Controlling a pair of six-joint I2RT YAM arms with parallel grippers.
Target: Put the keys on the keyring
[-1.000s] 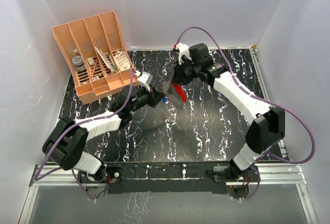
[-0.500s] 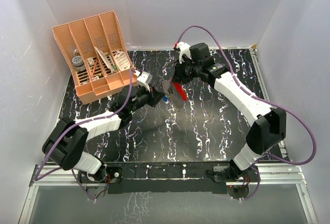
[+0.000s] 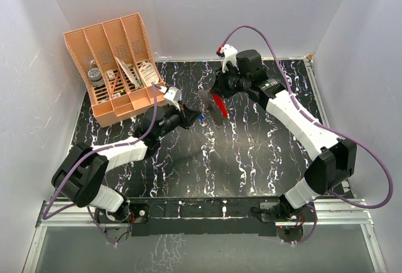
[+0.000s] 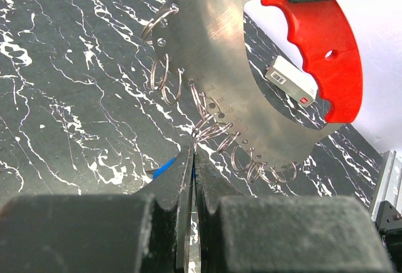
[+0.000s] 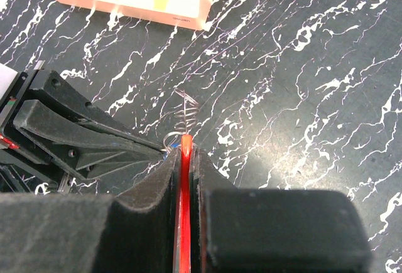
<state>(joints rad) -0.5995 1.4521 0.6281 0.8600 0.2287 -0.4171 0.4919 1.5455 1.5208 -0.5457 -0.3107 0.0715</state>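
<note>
One keyring (image 4: pixel 226 91), a red-edged silver plate fringed with wire rings (image 4: pixel 202 124), clamped by the right gripper (image 5: pixel 185 154); left gripper (image 4: pixel 193 160) closed on the tiny blue-headed key (image 4: pixel 162 167).

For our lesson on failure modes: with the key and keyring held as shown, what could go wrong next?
1. The left gripper pinches the small key; pushing against the crowded rings might twist it loose.
2. The right gripper holds the keyring only by its red side, so it may pivot.
</note>
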